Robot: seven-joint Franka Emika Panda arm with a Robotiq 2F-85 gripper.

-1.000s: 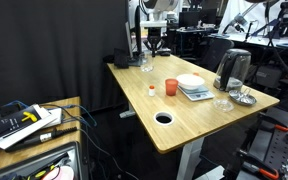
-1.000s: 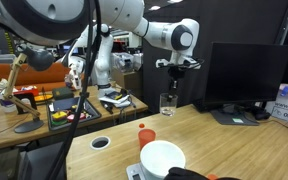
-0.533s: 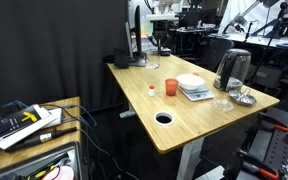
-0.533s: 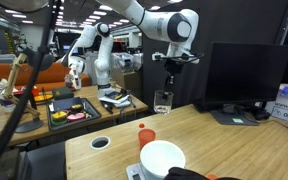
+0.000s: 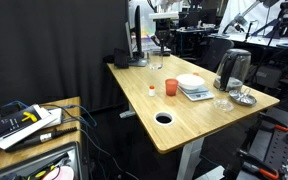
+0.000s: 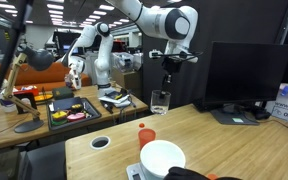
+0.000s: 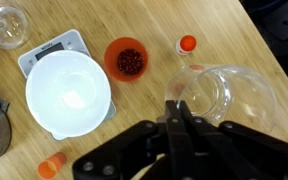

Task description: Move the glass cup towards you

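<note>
Hauling the glass cup (image 7: 229, 95) looks like your current step: the gripper (image 7: 180, 103) has its jaws nearly closed, pinching the cup's rim, at 4 o'clock from the orange cup (image 7: 129, 61) in the wrist view. Next, lower it steadily onto the bench (image 7: 229, 40) and release it.

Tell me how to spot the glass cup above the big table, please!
Find the wooden table, then look along its edge beside the black monitor, right under the robot's gripper. The glass cup is held there by its rim, above the table. It is see-through and colourless, unlike the orange cup near the white bowl.
</note>
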